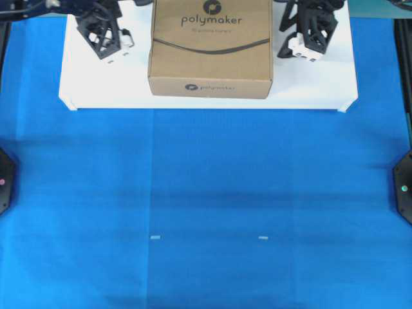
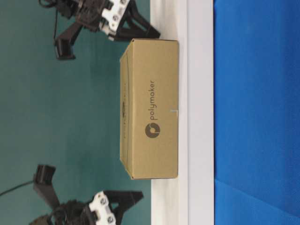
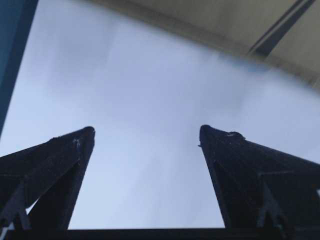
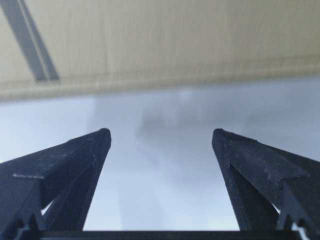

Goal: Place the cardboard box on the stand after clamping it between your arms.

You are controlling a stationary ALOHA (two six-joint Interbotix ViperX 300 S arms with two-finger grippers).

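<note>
Box (image 1: pixel 210 48) sits flat on the stand (image 1: pixel 322 87), so I judge placement done. Left gripper (image 1: pixel 119 46) and right gripper (image 1: pixel 297 45) flank it, apart from its sides, both with jaws spread and empty. Next I'd retract the arms without nudging it. Count: one box, one stand, two grippers.

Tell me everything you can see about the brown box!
The box is flat, square brown cardboard, closed, with "polymaker" and a round emblem printed dark on its top and front, plus a curved dark line across the top. It lies flat on the white stand, near the middle. The left pincer and right pincer sit on either side, open, with gaps between them and the box. Only the stand touches it.
</note>
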